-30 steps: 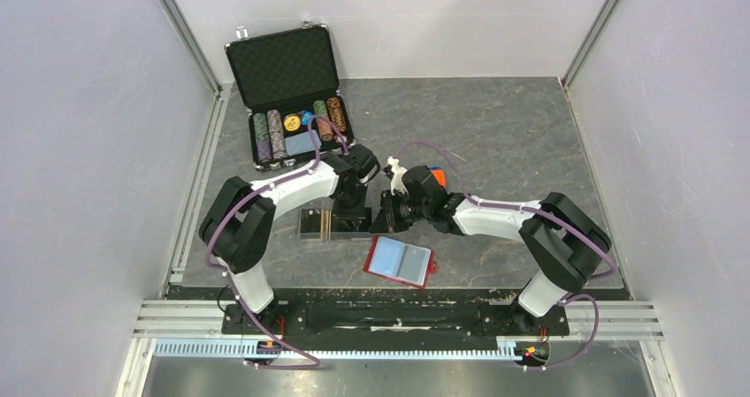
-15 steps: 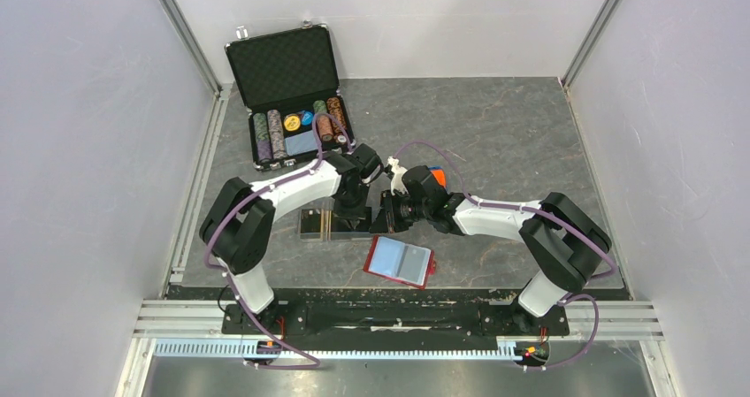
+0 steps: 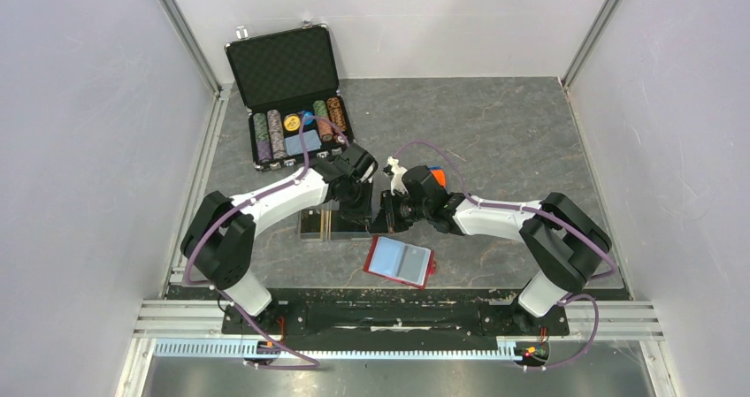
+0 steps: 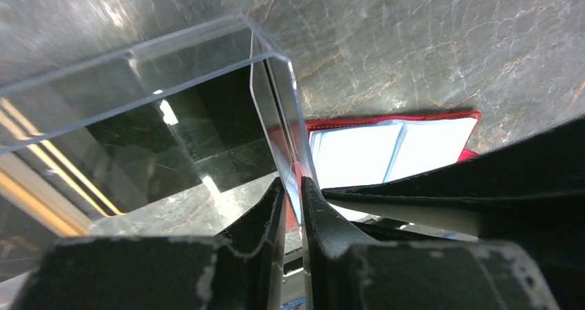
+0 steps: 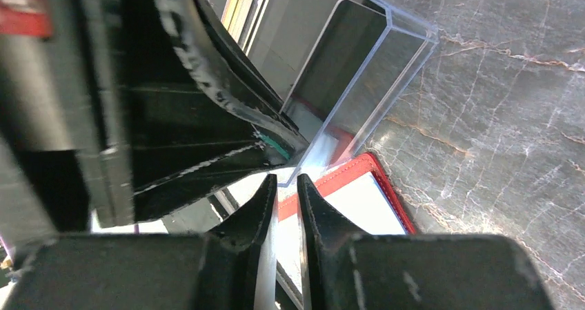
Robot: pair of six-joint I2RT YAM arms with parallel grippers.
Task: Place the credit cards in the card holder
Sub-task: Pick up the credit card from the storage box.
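The clear card holder (image 3: 317, 225) lies mid-table with orange-gold credit cards (image 3: 326, 223) on edge in its middle. Their gold edges show in the left wrist view (image 4: 41, 141) and the right wrist view (image 5: 241, 6). My left gripper (image 3: 354, 209) is over the holder's right end. Its jaws (image 4: 293, 186) are pinched on the clear end wall (image 4: 276, 96). A thin grey rounded-corner card (image 5: 338, 54) stands just inside that wall. My right gripper (image 3: 386, 218) meets the same end from the right. Its jaws (image 5: 281, 182) are nearly closed on the holder's corner (image 5: 407, 41).
An open red wallet (image 3: 400, 261) with pale blue cards lies just in front of both grippers and shows in both wrist views (image 4: 386, 151) (image 5: 365, 206). An open black briefcase (image 3: 287, 83) with poker chips stands at the back left. A small orange-blue object (image 3: 433, 174) sits behind my right wrist.
My left arm's elbow has swung left and towards the near edge, turning the wrist, while its gripper stays at the holder's right end. The right arm and the holder have not moved.
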